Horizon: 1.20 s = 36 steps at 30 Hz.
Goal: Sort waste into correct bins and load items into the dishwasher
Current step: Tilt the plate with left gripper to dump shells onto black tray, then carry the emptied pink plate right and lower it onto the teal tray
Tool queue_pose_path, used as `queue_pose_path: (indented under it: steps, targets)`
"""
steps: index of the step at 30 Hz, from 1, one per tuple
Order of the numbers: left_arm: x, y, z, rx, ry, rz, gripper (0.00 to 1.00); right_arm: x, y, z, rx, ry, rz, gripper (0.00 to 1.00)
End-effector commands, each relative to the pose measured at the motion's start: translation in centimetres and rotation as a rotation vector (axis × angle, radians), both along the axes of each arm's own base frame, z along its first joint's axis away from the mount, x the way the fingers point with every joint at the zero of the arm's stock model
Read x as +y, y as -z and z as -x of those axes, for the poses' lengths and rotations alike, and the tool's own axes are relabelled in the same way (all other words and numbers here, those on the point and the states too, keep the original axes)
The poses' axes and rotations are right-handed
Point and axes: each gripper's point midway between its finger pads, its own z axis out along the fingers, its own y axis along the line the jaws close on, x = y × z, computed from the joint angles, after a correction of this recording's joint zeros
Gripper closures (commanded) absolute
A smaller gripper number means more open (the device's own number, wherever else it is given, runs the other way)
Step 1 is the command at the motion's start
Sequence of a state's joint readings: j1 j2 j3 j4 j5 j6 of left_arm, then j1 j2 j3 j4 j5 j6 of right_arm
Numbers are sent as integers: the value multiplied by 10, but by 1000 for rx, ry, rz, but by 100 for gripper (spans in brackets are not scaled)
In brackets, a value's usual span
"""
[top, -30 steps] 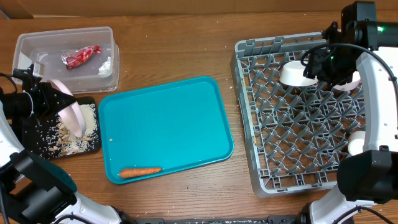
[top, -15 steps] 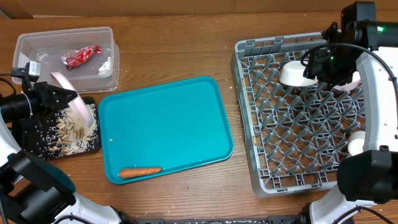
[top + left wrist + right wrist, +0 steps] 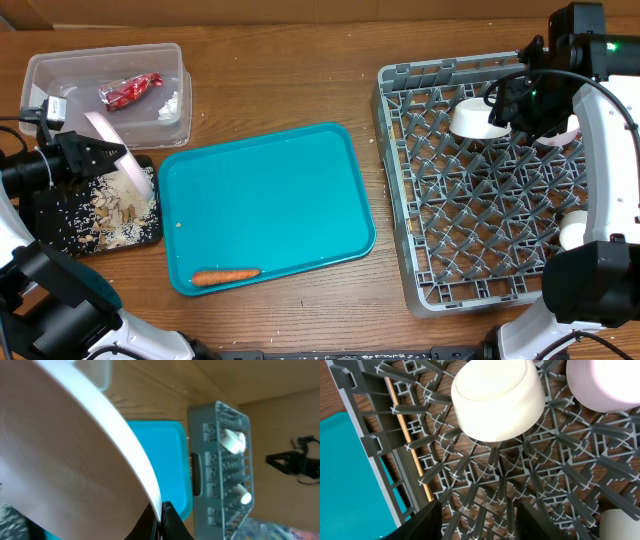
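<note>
Over the brown wooden tabletop (image 3: 290,90), a white round plate (image 3: 60,450) is clamped by the left gripper (image 3: 161,521); the right gripper's (image 3: 480,516) jaws are about half open.

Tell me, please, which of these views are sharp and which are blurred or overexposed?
Overhead: evenly lit and sharp, with soft shadows around the teal tray. Left wrist: the white plate is so close that it is blurred and washed out, while the dish rack behind looks clearer. Right wrist: crisp on the white bowl and lattice.

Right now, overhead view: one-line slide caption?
Left gripper holds white plate tilted over crumb-filled black tray; carrot on teal tray; right gripper over rack.
</note>
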<state>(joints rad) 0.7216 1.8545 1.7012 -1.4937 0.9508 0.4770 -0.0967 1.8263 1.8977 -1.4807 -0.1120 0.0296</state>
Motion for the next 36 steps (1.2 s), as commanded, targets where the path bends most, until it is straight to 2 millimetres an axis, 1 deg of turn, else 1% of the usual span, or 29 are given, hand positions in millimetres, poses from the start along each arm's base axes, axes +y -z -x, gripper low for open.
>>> queue_pose_path:
  steps: [1,2,3,6,8,9,11,14,17,20,22,25,27,28,29,31,33,36]
  targets:
    - [0,-1,4,36,-27,18,96,-1,-8,-2,-29,-3,15,50]
    - [-8,-11,3,-74,42,18,96,-1,-8,-2,-29,-4,14,50]
    - [-10,-14,2,-111,63,17,96,-1,-8,-2,-30,-3,15,50]
    - [-4,-9,0,-77,35,4,96,-1,-8,-3,-34,-3,15,50]
    - [2,0,2,30,-30,3,96,-1,-9,-3,-34,-3,15,50]
    - [0,0,3,36,-27,9,96,-1,-9,-3,-34,-3,15,50]
    - [-8,-3,3,27,-6,29,96,-1,-9,-3,-33,-3,15,50]
    - [-27,-11,1,0,50,59,96,-1,-9,-3,-34,-3,15,50]
    - [-56,-14,0,16,126,66,96,-1,-9,-3,-34,-3,15,50]
    - [-99,-11,-3,38,256,48,96,-1,-9,-4,-38,-3,15,50]
    - [-131,-2,-5,77,343,2,96,-1,-9,-4,-37,-3,14,50]
    - [-171,20,-9,176,420,-148,96,-1,-9,-4,-37,-3,14,50]
    - [-192,38,-14,241,420,-312,96,-1,-9,-4,-37,-3,14,50]
    - [-198,45,-17,258,407,-381,96,-1,-9,-4,-37,-3,14,50]
    - [-207,52,-22,279,372,-472,96,-1,-9,-4,-37,-3,14,50]
    - [-221,61,-28,299,306,-591,96,-1,-9,-4,-36,-3,14,50]
    - [-240,69,-30,308,254,-682,96,-1,-9,-4,-36,-3,14,49]
    - [-274,81,-25,304,247,-743,96,-1,-9,-4,-36,-3,14,49]
